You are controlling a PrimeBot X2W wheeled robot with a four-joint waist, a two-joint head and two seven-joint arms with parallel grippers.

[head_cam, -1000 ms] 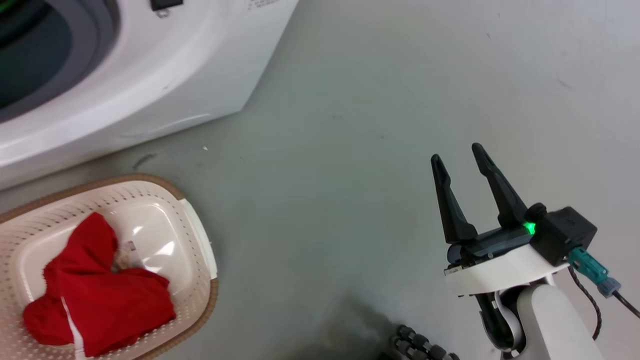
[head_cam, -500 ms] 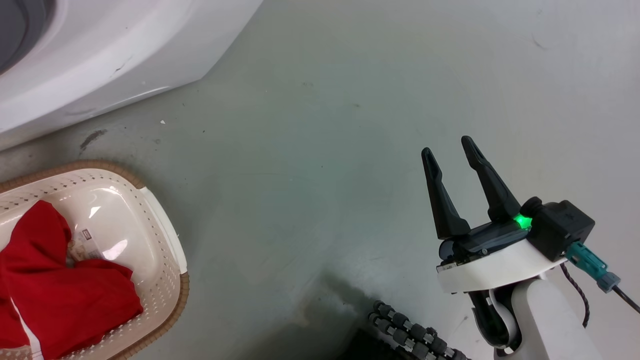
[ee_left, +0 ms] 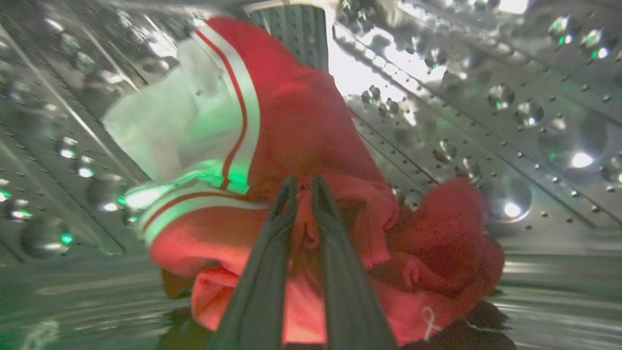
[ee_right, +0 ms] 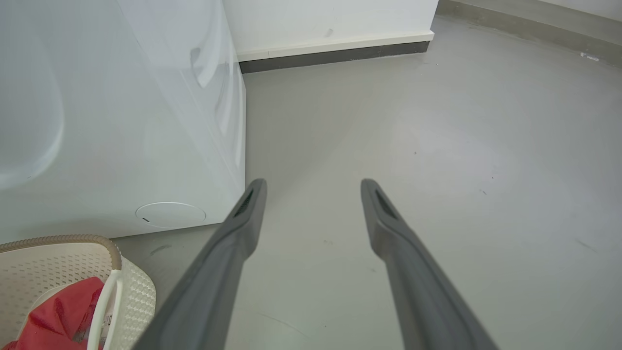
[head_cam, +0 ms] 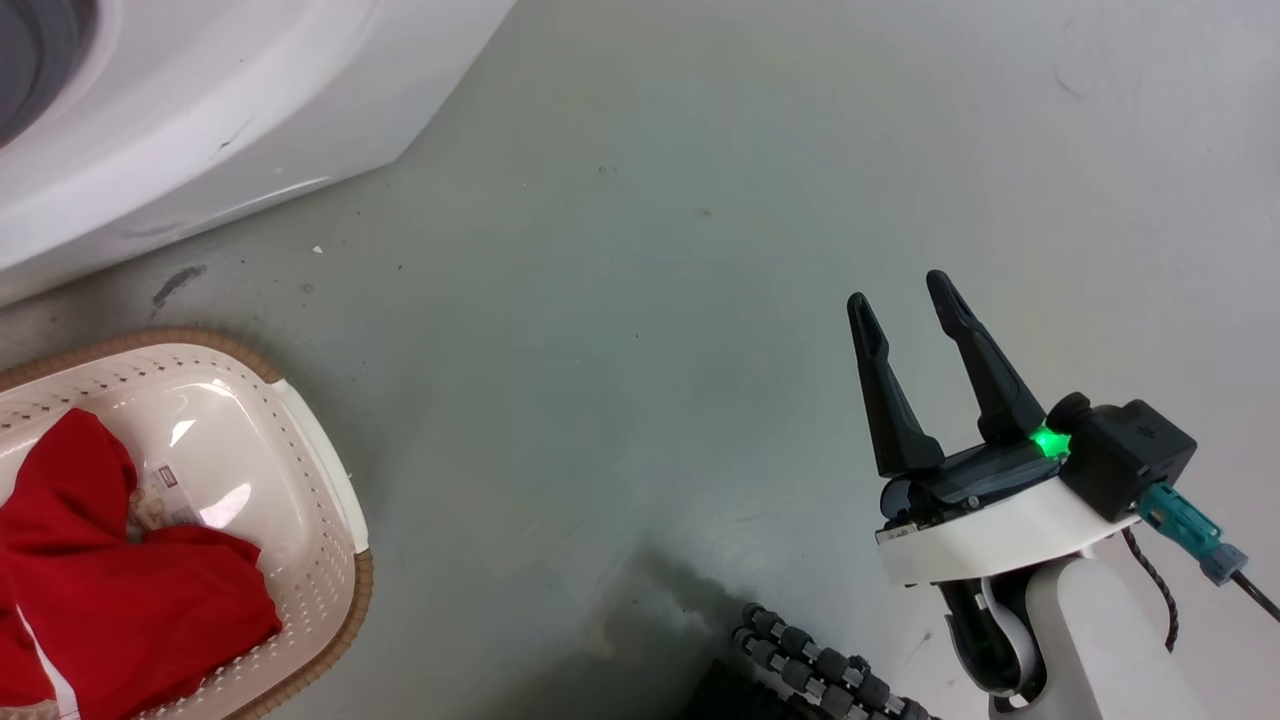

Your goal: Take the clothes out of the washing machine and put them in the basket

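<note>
The left gripper (ee_left: 303,183) is pinched tight on a red striped garment (ee_left: 301,116) inside the steel drum (ee_left: 486,87). The right gripper (head_cam: 900,292) hangs spread and empty over the grey floor (head_cam: 620,350) — off to its left, red clothes (head_cam: 140,600) lie in the basket (head_cam: 318,470), near the washing machine (head_cam: 220,110).

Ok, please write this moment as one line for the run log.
left claw: shut on red garment inside drum | right claw: open, above floor | basket: holds second red garment
</note>
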